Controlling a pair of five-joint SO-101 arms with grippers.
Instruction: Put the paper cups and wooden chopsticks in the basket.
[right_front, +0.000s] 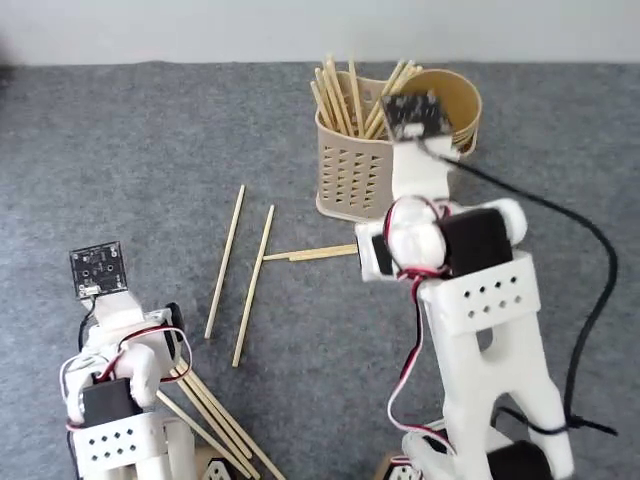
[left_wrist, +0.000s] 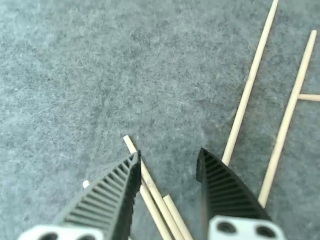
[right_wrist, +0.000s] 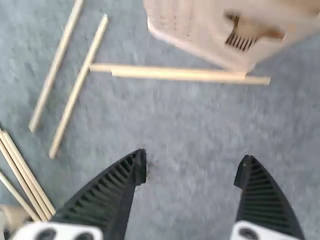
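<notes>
The task is judged partly done. A crowd of wooden chopsticks (right_front: 340, 95) is stood in the basket (right_front: 350, 175), too packed to be counted. Nested paper cups (right_front: 462, 100) are seen at its right end; their number, and whether they are inside, cannot be told.

Left on the counter (right_front: 120, 150) are two single sticks (right_front: 225, 262), a pair (right_front: 322, 253) and a bundle (right_front: 222, 425) of at least three.

The left hand (left_wrist: 168, 155) is held open over the bundle's ends. The right hand (right_wrist: 193, 157) is spread wide above the counter with nothing gripped.
</notes>
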